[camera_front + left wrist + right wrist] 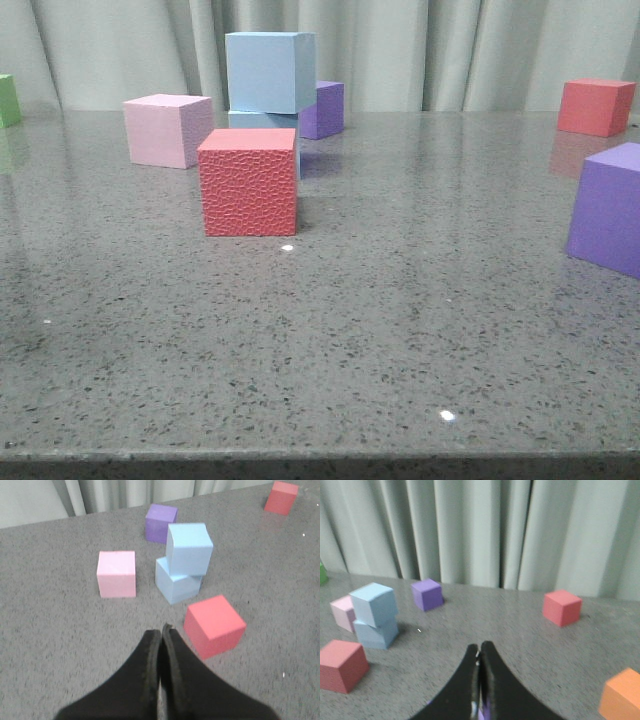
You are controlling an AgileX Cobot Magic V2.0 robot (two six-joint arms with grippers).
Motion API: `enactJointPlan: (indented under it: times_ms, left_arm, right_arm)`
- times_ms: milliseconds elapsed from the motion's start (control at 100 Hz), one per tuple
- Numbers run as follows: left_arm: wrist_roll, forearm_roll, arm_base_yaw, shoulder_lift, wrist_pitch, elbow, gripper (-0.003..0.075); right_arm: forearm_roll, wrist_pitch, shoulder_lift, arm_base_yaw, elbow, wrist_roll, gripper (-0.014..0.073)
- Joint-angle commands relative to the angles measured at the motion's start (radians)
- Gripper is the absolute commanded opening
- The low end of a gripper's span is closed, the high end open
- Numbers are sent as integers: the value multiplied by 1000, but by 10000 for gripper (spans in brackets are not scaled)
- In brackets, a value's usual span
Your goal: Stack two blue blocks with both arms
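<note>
Stacking looks done: the upper blue block (268, 70) sits on the lower blue block (270, 122) left of centre on the tabletop (400, 330), twisted a little and overhanging, as the left wrist view shows. The step in hand, as I judge it, is to keep both arms well away and jar nothing.

Going left to right, a green cube (8, 99) shows at the far left edge, then a pink cube (167, 129) just left of the stack. A textured red cube (248, 180) stands just in front of the stack and hides most of the lower block from the front. A purple cube (325, 108) sits behind and right of the stack. Far right is a second red cube (594, 106), and nearer, a larger-looking purple cube (608, 207); an orange cube (621, 694) appears only in the right wrist view.

The left pincer (161, 630) has its fingers pressed together on nothing and points towards the stack. The right pincer (479, 650) is likewise pressed together and empty. The near red cube would stand in the way of any low approach from the front.
</note>
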Motion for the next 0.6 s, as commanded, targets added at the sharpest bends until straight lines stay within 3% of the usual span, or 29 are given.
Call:
enactJointPlan:
  times_ms: [0,270,590]
  left_arm:
    - [-3,12,-6,-69,-106,65,-18]
    - [-3,-18,-6,-273,-217,321,-19]
    - [-3,7,-6,-366,-236,387,-19]
  right_arm:
    - [-9,-158,-27,-1,23,1,-112]
    - [-8,-252,-108,-1,145,1,-112]
    - [-10,-245,-108,-1,148,1,-112]
